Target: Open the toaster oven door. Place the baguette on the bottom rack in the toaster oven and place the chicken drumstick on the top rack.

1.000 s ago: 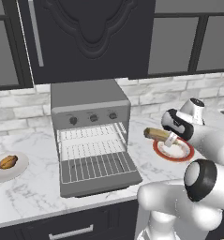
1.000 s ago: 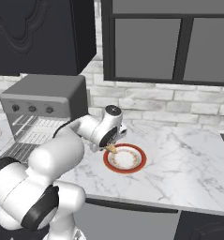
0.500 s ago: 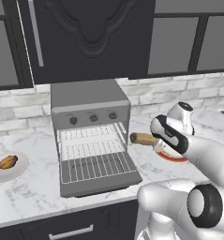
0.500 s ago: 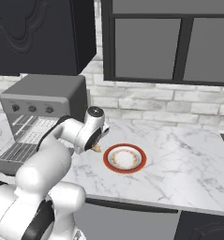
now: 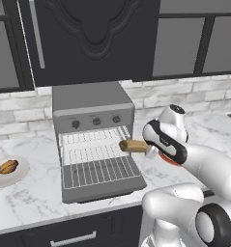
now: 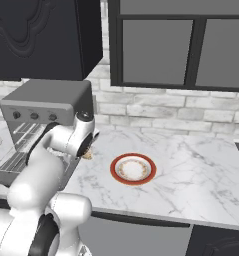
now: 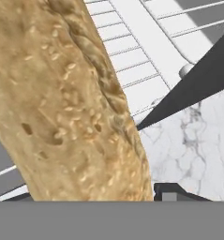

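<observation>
Your hand (image 5: 147, 147) is gripping the baguette (image 5: 133, 145), holding it level at the oven's (image 5: 90, 108) 3 o'clock edge, over the open door (image 5: 102, 185). The drumstick (image 5: 6, 167) is lying on a plate (image 5: 19, 177) at the desk's 9 o'clock.

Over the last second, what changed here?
The gripper, shut on the baguette, swung from above the red-rimmed plate toward the toaster oven; the loaf's tip now sits at the right edge of the open cavity, over the lowered toaster oven door. Nothing was picked up or released. The door stayed open, and the chicken drumstick stayed on its white plate to the left.
</observation>
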